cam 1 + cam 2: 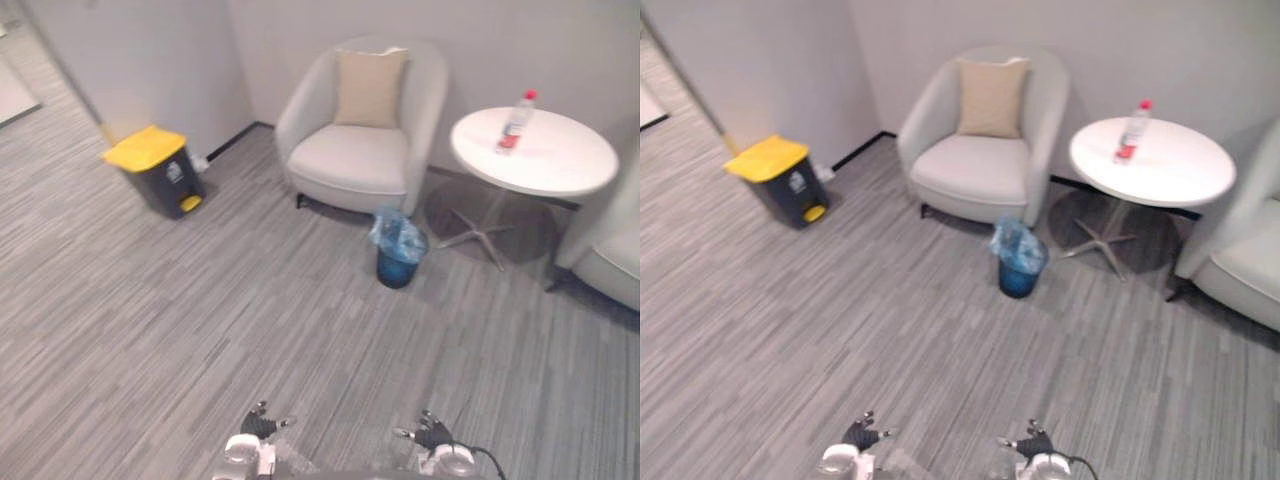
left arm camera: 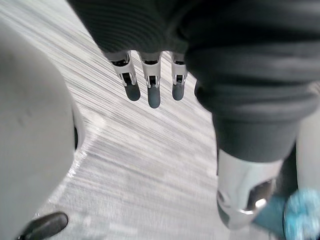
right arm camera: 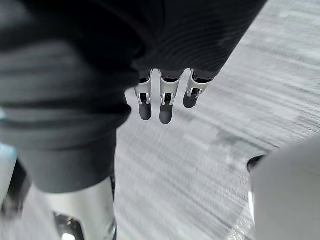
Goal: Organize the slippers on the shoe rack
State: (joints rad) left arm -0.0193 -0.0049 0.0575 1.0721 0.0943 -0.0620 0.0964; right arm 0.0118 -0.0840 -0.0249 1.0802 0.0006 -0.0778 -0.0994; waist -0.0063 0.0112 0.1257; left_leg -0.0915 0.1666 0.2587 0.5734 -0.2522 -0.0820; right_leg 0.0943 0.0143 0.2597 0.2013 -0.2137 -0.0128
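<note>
Silver, dark-tipped fingers hang straight and slack from the left hand (image 2: 154, 97) and the right hand (image 3: 166, 112). Both are released and carry nothing, with grey striped floor (image 1: 250, 300) past their tips. In the eye view they sit at the bottom middle of the frame, low and apart. That resting carriage suits walking or looking round rather than reaching.

Further up the frame, a blue bin (image 1: 398, 250) lined with a bag stands just in front of a pale armchair (image 1: 360, 160) at upper middle, with a cushion (image 1: 370, 88) propped against its back. At upper right a round white surface (image 1: 560, 165) carries an upright bottle (image 1: 515, 125), and a second chair (image 1: 610, 250) is cut by the right edge. At upper left a yellow-lidded bin (image 1: 155, 170) stands close to the wall.

Where the slippers and the rack are I cannot tell; this corner holds seating and bins. The task looks to be at its very start, in a searching step. Loose, empty hands make sense for that, since both may be wanted for a pair. The next move probably calls for turning to find the rack.
</note>
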